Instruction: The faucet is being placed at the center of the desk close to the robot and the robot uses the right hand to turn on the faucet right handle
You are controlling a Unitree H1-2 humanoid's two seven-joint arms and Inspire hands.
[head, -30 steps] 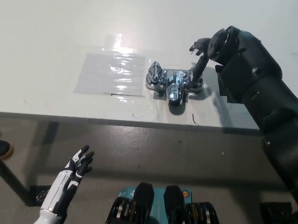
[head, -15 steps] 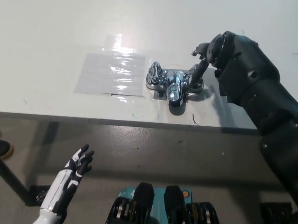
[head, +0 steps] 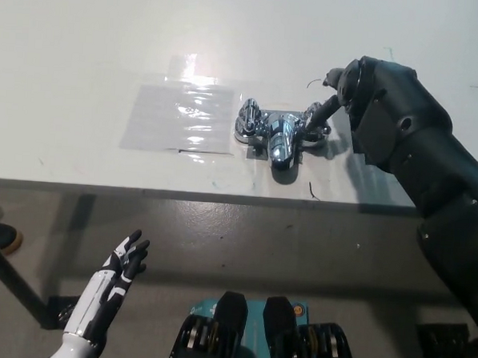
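Change: right hand (head: 346, 87) has slid rightward and lower over the last second; right handle (head: 313, 119) now leans lower than before.
Working hand: black, its front end touching the right handle; spread or closed, I cannot tell.
Task thing: chrome faucet (head: 278, 138) on the white counter (head: 86, 43), mid-width, near the front edge.
Resting hand: white left hand (head: 125, 264) below the counter edge, fingers spread, empty.
Beside it: shiny clear sheet (head: 178, 116) just left of the faucet.
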